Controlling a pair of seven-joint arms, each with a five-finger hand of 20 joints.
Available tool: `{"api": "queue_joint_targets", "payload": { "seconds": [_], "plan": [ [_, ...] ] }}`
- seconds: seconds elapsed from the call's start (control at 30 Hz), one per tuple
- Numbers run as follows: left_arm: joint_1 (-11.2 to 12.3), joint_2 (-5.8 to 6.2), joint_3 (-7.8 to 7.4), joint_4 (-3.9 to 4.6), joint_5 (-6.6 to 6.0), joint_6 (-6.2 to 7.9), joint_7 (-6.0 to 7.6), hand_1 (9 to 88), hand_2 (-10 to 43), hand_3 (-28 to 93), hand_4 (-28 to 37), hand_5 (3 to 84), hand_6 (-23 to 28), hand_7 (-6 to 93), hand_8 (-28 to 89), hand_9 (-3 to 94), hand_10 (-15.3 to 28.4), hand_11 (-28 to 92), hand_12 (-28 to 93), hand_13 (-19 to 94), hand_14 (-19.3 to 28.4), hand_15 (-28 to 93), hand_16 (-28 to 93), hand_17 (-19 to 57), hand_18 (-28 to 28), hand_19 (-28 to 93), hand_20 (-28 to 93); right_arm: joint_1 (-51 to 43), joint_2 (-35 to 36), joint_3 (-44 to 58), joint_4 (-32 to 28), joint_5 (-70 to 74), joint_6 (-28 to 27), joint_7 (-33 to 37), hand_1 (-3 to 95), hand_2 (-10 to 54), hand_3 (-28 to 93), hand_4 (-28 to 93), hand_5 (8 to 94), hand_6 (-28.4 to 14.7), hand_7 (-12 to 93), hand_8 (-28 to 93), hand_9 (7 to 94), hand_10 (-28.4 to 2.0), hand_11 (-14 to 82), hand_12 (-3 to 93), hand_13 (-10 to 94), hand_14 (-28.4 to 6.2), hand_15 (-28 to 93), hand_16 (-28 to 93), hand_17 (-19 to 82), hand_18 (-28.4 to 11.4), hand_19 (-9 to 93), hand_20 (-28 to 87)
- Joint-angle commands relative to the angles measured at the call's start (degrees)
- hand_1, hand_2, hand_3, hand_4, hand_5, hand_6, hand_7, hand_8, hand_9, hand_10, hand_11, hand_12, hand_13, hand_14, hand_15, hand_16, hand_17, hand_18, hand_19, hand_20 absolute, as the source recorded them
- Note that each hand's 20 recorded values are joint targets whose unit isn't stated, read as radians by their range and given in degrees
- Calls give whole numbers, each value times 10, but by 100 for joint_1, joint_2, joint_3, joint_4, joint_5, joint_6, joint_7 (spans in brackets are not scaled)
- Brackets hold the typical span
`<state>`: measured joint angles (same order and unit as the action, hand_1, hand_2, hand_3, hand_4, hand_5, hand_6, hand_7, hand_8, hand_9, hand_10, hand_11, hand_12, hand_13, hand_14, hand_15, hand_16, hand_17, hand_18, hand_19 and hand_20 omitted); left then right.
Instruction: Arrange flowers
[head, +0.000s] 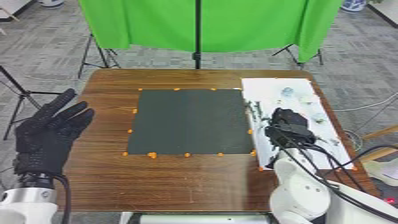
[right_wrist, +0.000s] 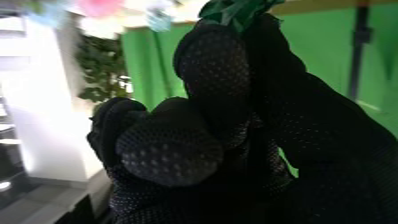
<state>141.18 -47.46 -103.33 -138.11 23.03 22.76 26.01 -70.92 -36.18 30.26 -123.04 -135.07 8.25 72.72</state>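
The flowers lie to the right of the dark mat (head: 188, 122), spread on a white sheet (head: 258, 85): a pale blue flower (head: 287, 92) sits beyond the level of the mat's far edge or close to it, with whitish blooms (head: 309, 99) farther out from the mat, and some loose green stems (head: 251, 109) run close along its right side. In the right wrist view there are also a pink bloom (right_wrist: 99, 6) and a light blue one (right_wrist: 160, 20) past the fingertips. The right robot hand (head: 290, 131) is over the sheet, to the right of the mat, its fingers and thumb closed in a pinch on a leafy green piece (right_wrist: 233, 12); it could be the stem of a flower, though I can't be certain which bloom, if any, belongs to it. The left robot hand (head: 44, 137) is well to the left of the mat, by the edge of the brown table (head: 169, 185), fingers straight and holding nothing. Past the mat and the table's far edge hangs a green cloth (head: 133, 25). As for progress, I'd judge the job is near its start: one piece is in hand, the visible flowers are still to be picked up and grouped, and I can make out no finished bouquet.
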Motion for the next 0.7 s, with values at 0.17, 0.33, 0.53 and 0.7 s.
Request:
{"api": "queue_joint_targets", "payload": {
  "seconds": [0.17,0.33,0.53,0.7],
  "plan": [
    [-50,109,-45,-100,70,52,-60,226,68,808,-237,369,94,187,-114,354,208,306,113,258,279,541,-101,-93,233,545,99,2594,-1709,-1025,816,815,-64,-1094,563,-95,738,-268,850,-53,271,180,900,-109,452,268,884,-55,707,210,544,-219,932,403],
    [-51,252,-105,-148,66,72,68,226,68,808,-237,367,93,189,-115,353,209,305,113,257,280,542,-101,-90,240,563,108,2944,-2574,-1202,1385,1175,-247,-1501,563,-95,736,-266,852,-53,269,181,901,-109,453,266,886,-54,707,210,546,-219,932,406],
    [-778,499,212,75,62,-228,-49,228,68,805,-234,368,93,183,-113,355,209,300,113,259,279,537,-99,-85,243,575,116,3595,-3286,-1925,2079,1693,134,-1425,560,-95,737,-262,854,-53,266,182,902,-107,456,263,888,-53,707,210,548,-219,932,409],
    [-1229,739,305,93,122,-279,16,229,68,804,-234,366,93,184,-112,355,209,299,114,259,280,537,-98,-81,246,590,124,3744,-3618,-2199,2381,2040,303,-1240,557,-95,736,-260,854,-53,266,180,902,-107,459,260,888,-53,707,210,550,-217,932,411]
  ]
}}
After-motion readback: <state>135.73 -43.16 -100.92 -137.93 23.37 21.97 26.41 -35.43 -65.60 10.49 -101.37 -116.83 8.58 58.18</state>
